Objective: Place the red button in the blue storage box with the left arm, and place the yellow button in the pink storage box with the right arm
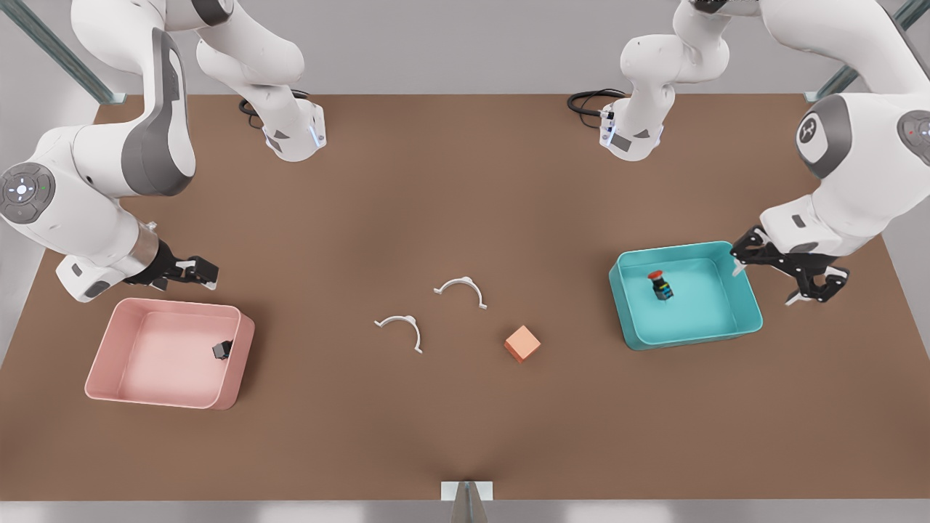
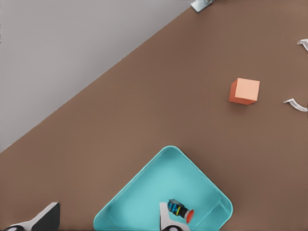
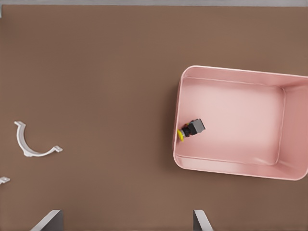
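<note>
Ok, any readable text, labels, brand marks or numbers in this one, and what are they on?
None readable: no words or numbers on the pink storage box, blue storage box, red button, yellow button or orange cube.
Small marks on both arm bases are too small to read.

brown table [image 1: 465, 181] under me, grey beyond its edge. teal-blue storage box [image 1: 745, 309]; red button [image 1: 660, 285] in it, red cap, black base with blue and yellow marks. pale pink storage box [image 1: 102, 356]; yellow button [image 3: 190, 129], yellow cap, black base. orange-pink cube [image 1: 522, 343]. two white curved clips [image 1: 461, 285]. my arms white and grey, left gripper [image 1: 814, 280] and right gripper [image 1: 190, 270] black.
</note>
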